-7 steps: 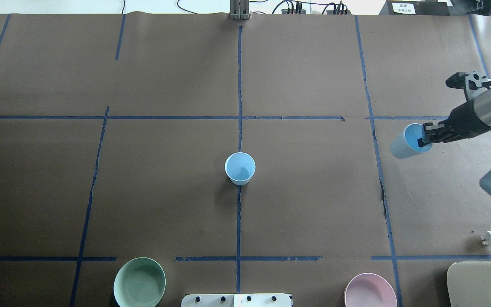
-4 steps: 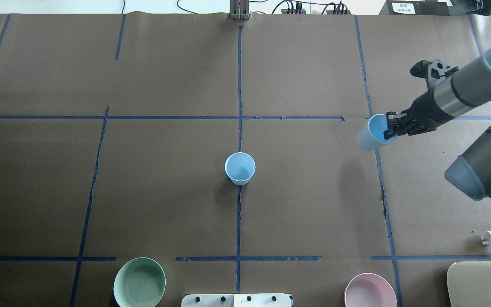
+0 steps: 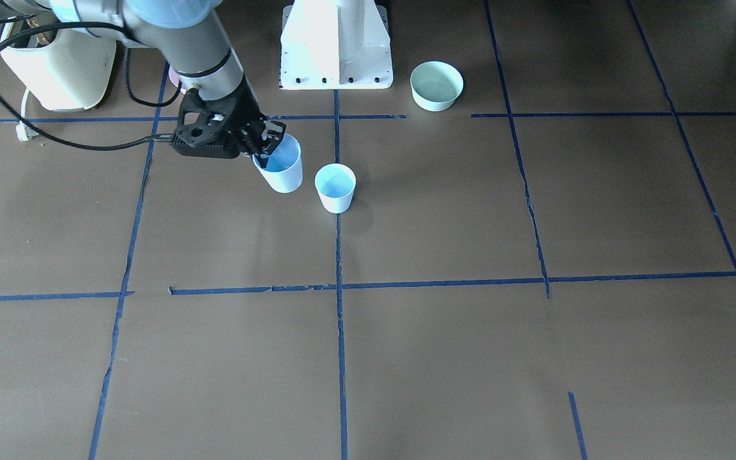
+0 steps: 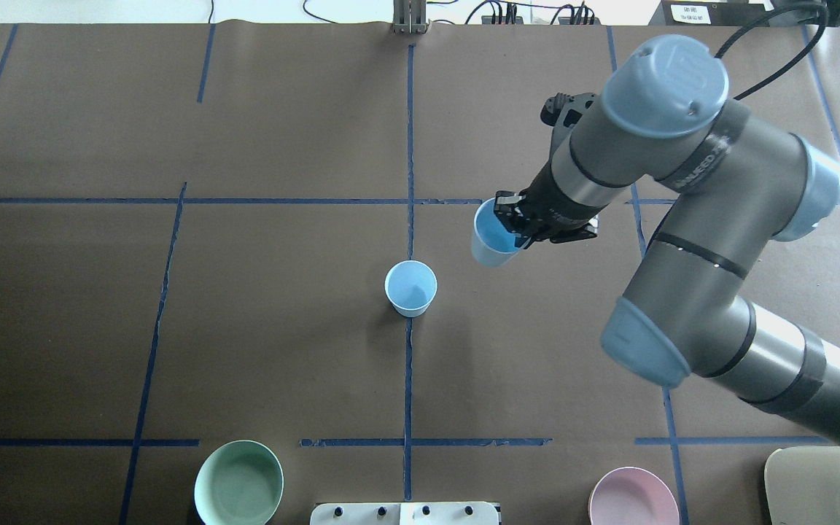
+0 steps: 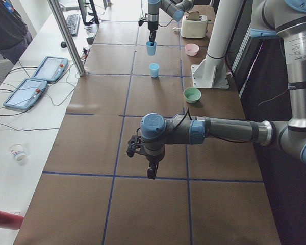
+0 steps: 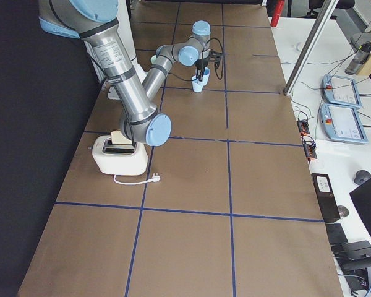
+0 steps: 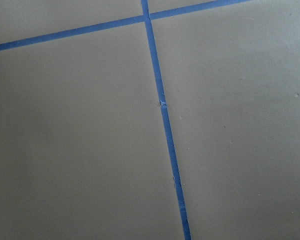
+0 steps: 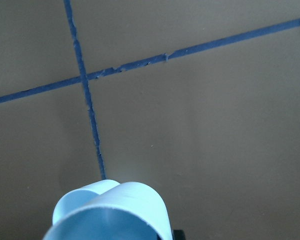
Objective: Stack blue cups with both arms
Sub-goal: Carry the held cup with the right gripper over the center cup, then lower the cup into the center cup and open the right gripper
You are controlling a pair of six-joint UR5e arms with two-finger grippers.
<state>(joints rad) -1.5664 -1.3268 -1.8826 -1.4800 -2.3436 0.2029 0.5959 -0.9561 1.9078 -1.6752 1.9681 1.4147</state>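
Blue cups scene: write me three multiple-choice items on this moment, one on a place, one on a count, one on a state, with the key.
1. The standing blue cup is: A on the centre tape line; B inside a bowl; C on a plate.
2. Bowls in view: A one; B two; C three.
3. The right gripper is: A open, empty; B shut on the carried blue cup; C out of view.
Key: 1 A, the line runs under it. 2 B, a mint-green bowl and a pink bowl. 3 B, it pinches that cup's rim.

Table (image 4: 245, 328) — blue cup (image 4: 410, 288), mint bowl (image 4: 238, 483), pink bowl (image 4: 633, 498), toaster (image 4: 821, 485).
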